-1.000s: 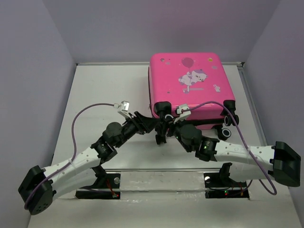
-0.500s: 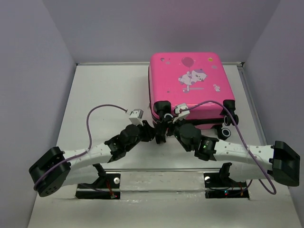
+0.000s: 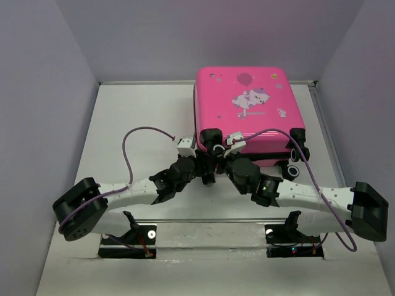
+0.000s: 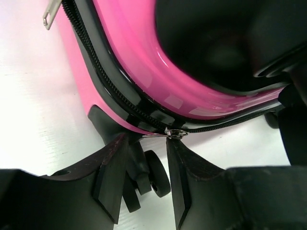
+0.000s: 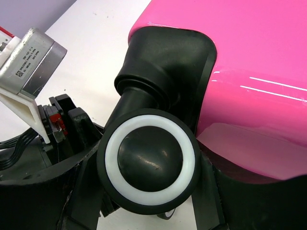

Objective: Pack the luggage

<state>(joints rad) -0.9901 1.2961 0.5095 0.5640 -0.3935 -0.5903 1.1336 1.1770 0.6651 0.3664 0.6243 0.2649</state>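
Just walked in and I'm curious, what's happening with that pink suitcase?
The pink suitcase lies flat on the table. At its near left corner, the left gripper is open around the zipper pull, and the right gripper straddles a wheel.

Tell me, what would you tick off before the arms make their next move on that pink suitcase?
1. Luggage lying flat with its lid down: ok.
2. Zipper slider sitting at the tips of the left fingers: ok.
3. Left fingers closed on the slider: not ok; they stand open with a gap between them.
4. Corner wheel placed between the right fingers: ok.
5. Right fingers gripping that wheel firmly: cannot tell.
6. Zipper shut all the way round: cannot tell; only one corner shows up close.
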